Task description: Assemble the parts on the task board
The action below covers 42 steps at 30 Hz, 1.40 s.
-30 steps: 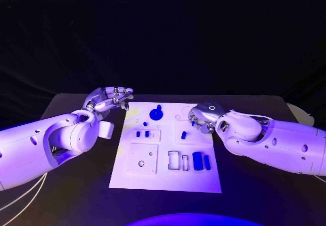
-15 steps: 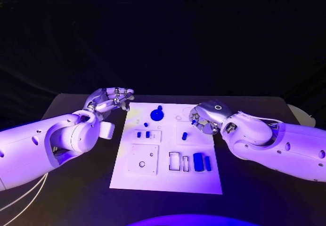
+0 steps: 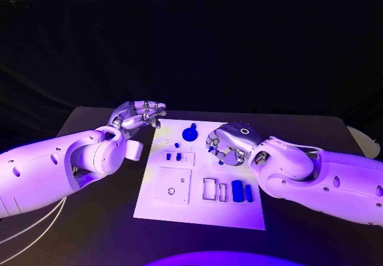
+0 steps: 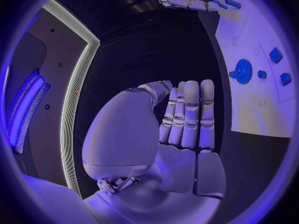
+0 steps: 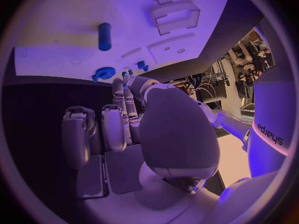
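Head view: the task board (image 3: 200, 210) lies mid-table; the left hand (image 3: 140, 115) hovers just off the board's far left corner, fingers curled in, grasping nothing; the right hand (image 3: 229, 143) hangs over the board's right side, fingers bent, and whether it grasps anything I cannot tell; a round blue part (image 3: 190, 133) sits near the far edge; two blue bars (image 3: 242, 190) lie toward the right edge.

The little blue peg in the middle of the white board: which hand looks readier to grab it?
Likely the right hand: it hovers beside the peg, while the left hand sits off the task board's far corner.
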Available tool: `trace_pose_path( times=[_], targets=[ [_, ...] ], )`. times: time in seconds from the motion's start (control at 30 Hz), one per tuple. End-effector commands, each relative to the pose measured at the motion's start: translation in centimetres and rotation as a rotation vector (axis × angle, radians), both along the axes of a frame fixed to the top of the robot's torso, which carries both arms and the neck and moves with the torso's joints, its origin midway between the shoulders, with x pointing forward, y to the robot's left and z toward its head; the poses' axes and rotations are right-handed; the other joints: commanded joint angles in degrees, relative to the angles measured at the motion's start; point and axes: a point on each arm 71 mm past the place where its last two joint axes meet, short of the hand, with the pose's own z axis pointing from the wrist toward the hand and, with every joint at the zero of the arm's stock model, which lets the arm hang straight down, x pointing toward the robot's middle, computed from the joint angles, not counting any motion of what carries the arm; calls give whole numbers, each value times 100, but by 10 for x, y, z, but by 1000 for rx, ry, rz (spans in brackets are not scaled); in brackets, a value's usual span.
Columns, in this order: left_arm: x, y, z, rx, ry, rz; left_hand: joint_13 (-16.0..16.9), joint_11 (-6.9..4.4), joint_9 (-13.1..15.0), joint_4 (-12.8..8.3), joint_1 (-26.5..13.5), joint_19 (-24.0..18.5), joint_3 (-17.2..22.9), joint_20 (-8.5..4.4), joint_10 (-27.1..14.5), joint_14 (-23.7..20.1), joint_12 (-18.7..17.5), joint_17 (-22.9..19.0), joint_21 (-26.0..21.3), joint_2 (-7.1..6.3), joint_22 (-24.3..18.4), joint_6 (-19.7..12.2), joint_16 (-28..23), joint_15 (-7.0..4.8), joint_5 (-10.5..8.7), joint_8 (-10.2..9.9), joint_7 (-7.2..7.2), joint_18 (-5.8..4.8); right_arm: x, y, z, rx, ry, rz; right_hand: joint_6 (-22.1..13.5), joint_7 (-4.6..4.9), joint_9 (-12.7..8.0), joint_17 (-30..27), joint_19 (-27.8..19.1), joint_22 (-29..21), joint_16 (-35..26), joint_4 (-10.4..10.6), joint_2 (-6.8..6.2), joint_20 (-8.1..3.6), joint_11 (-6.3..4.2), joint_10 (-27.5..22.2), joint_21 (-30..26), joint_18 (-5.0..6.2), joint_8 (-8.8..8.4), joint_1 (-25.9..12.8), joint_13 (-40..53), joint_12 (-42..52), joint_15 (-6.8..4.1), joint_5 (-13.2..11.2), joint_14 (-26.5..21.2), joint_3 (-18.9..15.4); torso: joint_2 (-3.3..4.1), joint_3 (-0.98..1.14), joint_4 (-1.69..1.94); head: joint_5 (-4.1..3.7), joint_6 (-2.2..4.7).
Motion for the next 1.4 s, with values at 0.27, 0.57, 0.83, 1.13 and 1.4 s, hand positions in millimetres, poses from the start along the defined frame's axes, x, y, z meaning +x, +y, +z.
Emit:
trace_pose_path(
  times=[0.27,0.57,0.83,1.13,1.4],
  targets=[
    [-1,-8,0,-11,-3,-24,10,-14,5,-27,52,50,3,9,-45,3,27,-8,-32,-7,-3,-4,-43,-28,12,17,26,80,-6,27,-16,29,65,64,32,-5,-2,-6,182,1123,13,-37,13,-37,-10,27,9,-59,38,-48,-4,-27,-40,-5,196,-1,16,-2,-12,297,-113],
    [-2,-13,0,-15,-3,-35,12,-12,5,-28,49,50,2,9,-49,2,30,-9,-33,-6,-2,-5,-45,-26,11,17,27,79,-12,44,-37,31,123,91,23,-2,0,-16,182,1123,7,-45,23,-38,-8,26,8,-59,35,-54,-6,-36,-41,5,194,5,17,-1,-14,431,-221],
    [-2,-15,0,-17,-3,-41,12,-12,5,-28,49,50,2,9,-49,2,30,-9,-33,-6,-2,-5,-45,-26,11,17,27,79,-18,54,-48,44,139,102,21,0,2,-13,179,1121,8,-45,27,-38,-7,28,3,-57,35,-60,-7,-39,-40,7,195,6,11,6,-8,468,-251],
    [-1,-15,0,-14,-5,-39,12,-6,2,-31,41,51,0,10,-71,2,32,-13,-34,-7,-2,-20,-50,-22,13,8,33,78,-22,60,-54,42,158,113,19,0,4,-7,183,1125,12,-49,33,-38,-7,30,10,-59,36,-63,-8,-41,-40,10,196,8,14,6,-21,522,-299],
    [-1,-15,0,-13,-6,-39,12,-6,2,-31,41,51,0,10,-71,2,32,-13,-34,-7,-2,-20,-50,-22,13,8,33,78,-25,64,-58,41,170,123,19,0,4,-20,180,1122,4,-51,33,-39,-7,30,4,-58,36,-63,-8,-42,-40,10,194,8,14,7,-13,542,-319]
  ],
)
